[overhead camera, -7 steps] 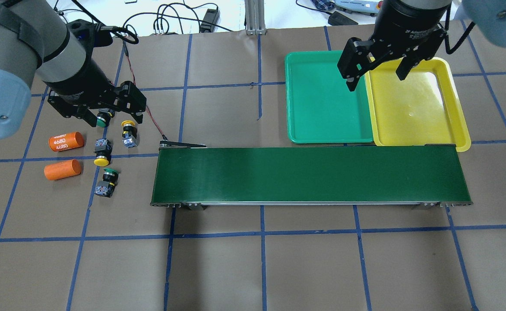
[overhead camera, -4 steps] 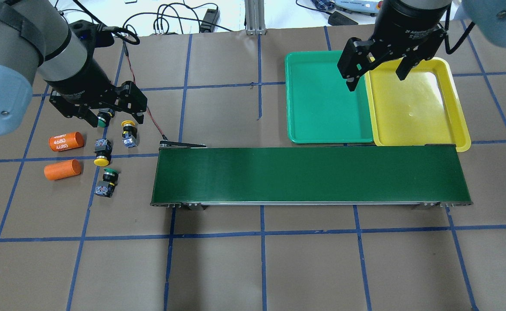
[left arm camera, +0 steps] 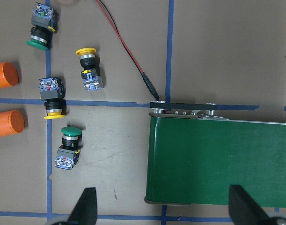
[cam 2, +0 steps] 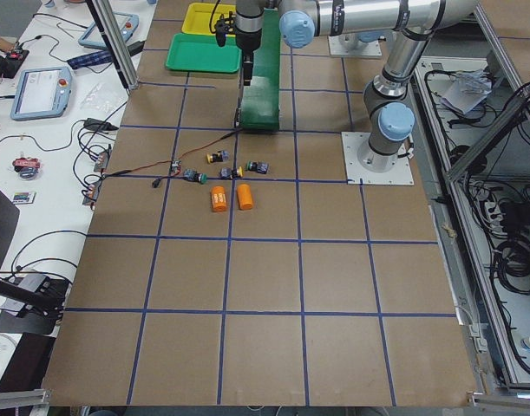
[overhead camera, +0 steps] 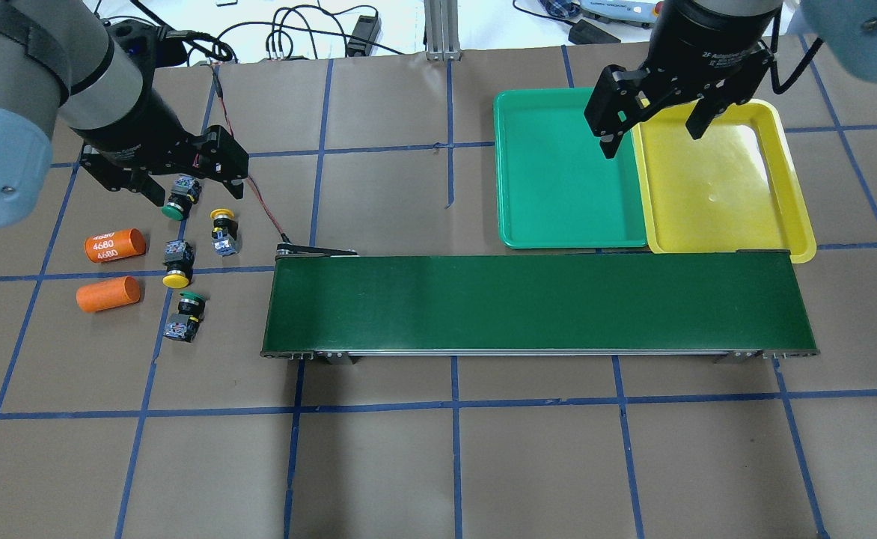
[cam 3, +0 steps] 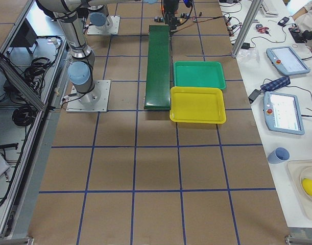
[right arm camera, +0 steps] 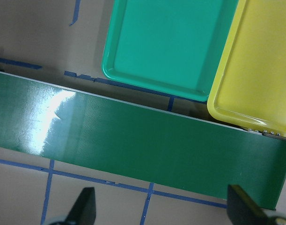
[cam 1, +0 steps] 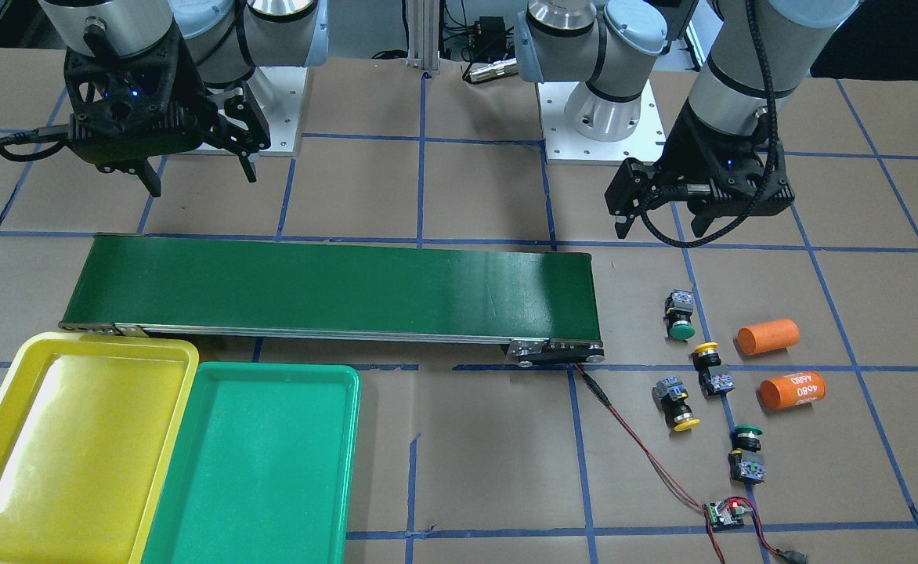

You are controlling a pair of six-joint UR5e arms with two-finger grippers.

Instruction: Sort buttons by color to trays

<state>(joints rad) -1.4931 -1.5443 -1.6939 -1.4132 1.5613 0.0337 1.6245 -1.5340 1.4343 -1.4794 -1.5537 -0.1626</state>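
In the front view, your left tool (cam 1: 659,221) hangs spread wide, gripping nothing, about 12 o'clock from the four buttons (cam 1: 703,366) lying on the table (cam 1: 467,470). Overhead, your right tool (overhead camera: 652,141), likewise wide open, hovers near where the green tray (overhead camera: 551,180) meets the yellow tray (overhead camera: 715,198).

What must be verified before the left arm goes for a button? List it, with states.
1. The left gripper is open: ok.
2. All four buttons lie apart on the table: ok.
3. One of them sits between the fingers: not ok; the wrist view shows none there.
4. The green tray and yellow tray are empty: ok.
5. The conveyor belt is bare: ok.
6. The right gripper is open, above the conveyor belt: ok.
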